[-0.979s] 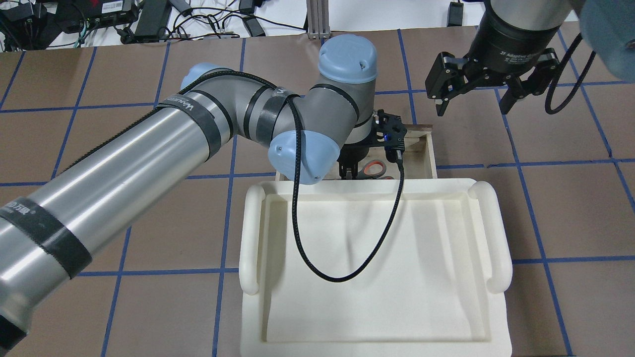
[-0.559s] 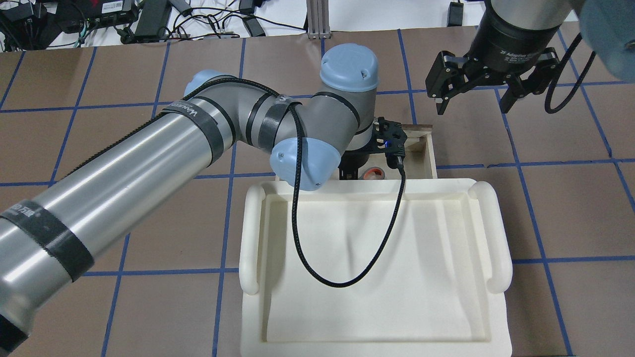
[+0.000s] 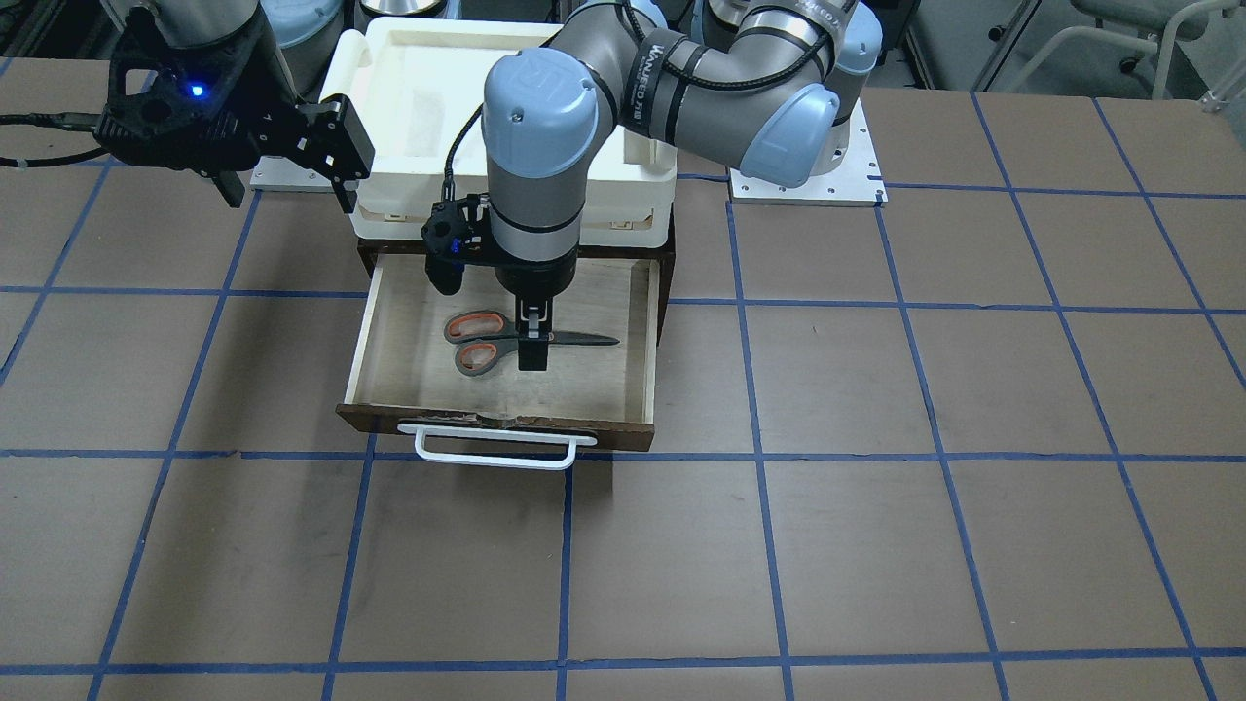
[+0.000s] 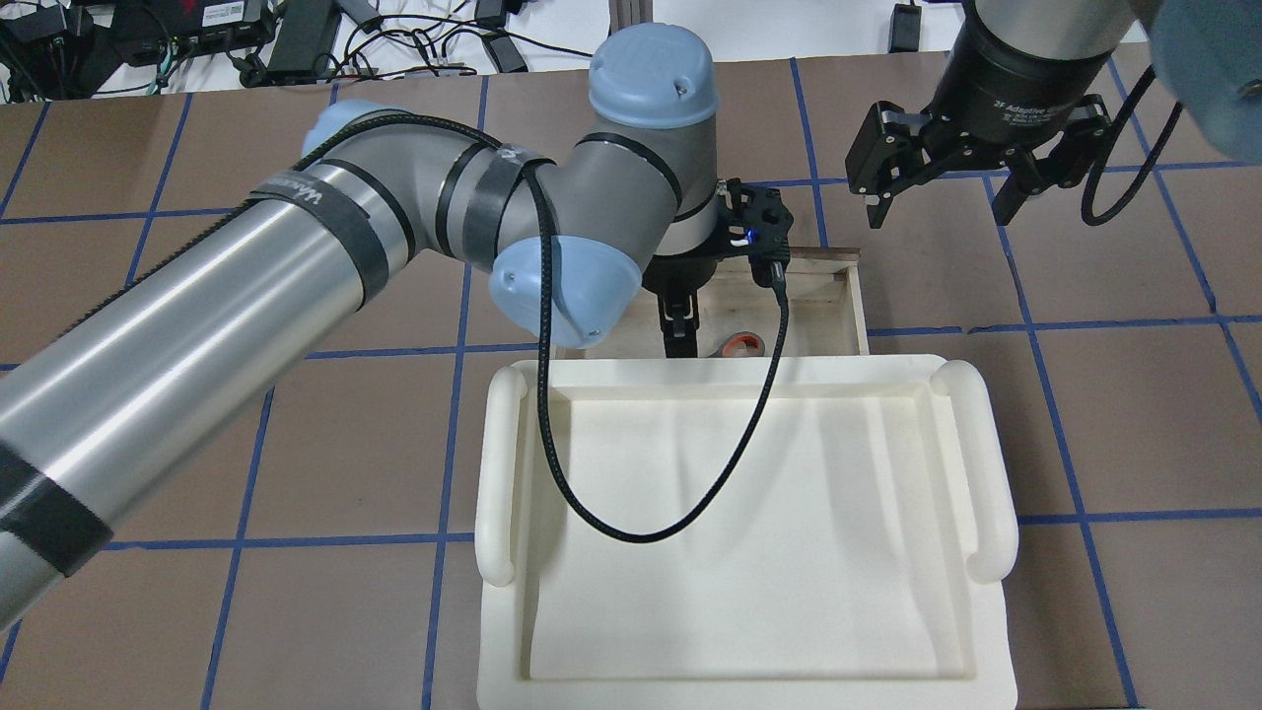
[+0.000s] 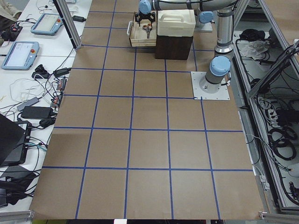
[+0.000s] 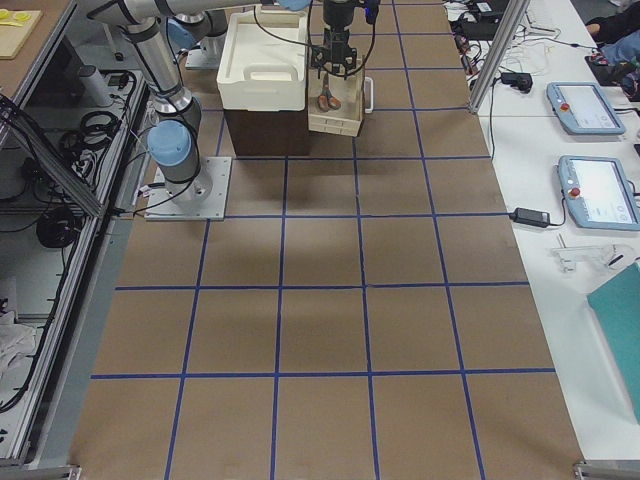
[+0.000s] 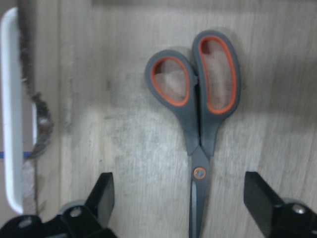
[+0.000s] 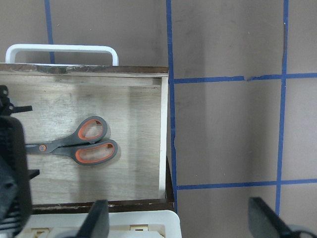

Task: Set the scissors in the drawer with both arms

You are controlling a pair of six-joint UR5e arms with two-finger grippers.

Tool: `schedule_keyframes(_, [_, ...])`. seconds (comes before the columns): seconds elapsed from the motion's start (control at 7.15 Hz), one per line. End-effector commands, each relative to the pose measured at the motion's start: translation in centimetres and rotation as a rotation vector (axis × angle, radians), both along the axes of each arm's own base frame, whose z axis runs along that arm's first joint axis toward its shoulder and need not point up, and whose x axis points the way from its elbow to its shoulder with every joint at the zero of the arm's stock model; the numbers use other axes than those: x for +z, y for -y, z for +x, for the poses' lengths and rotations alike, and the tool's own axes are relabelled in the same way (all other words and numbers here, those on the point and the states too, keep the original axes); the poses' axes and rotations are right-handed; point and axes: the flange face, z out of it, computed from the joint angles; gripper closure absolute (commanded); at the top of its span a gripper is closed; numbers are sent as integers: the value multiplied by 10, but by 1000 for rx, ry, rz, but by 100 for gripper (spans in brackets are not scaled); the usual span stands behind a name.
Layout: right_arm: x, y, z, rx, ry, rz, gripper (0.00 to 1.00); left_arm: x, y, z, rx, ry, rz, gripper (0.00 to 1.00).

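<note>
The scissors, with orange-lined grey loops and dark blades, lie flat on the pale floor of the open drawer. My left gripper hangs straight above their pivot, open, with a finger on each side and touching nothing. In the left wrist view the scissors lie between the spread fingers. My right gripper is open and empty, raised beside the drawer's side wall. Its wrist view shows the scissors in the drawer. From overhead only one orange loop shows.
A cream-white plastic tray sits on top of the dark cabinet and hides the drawer's back part from overhead. The drawer's white bar handle points away from the robot. Brown table with blue grid lines lies all around.
My left arm's wrist has risen and shifted left in the overhead view, away from the scissors. The scissors stay lying in the drawer. The right arm has not moved.
</note>
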Motion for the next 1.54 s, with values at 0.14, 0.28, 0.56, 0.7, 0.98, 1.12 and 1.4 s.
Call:
schedule_keyframes(0.14, [0,0,0,0,0,0,0,69,34,78,140,-51,-89,7])
schedule_keyframes(0.28, [0,0,0,0,1,1,0,82,38,114,201,-13,-68,5])
schedule_keyframes(0.56, [0,0,0,0,0,-3,0,116,51,191,575,-40,-84,3])
schedule_keyframes(0.7, [0,0,0,0,0,-3,0,118,49,204,646,-26,-66,0])
schedule_keyframes(0.98, [0,0,0,0,0,0,0,120,47,221,850,-13,-26,0])
schedule_keyframes(1.12, [0,0,0,0,0,0,0,123,50,236,967,-3,-31,0])
schedule_keyframes(1.4, [0,0,0,0,0,-3,0,128,48,258,1073,7,-17,0])
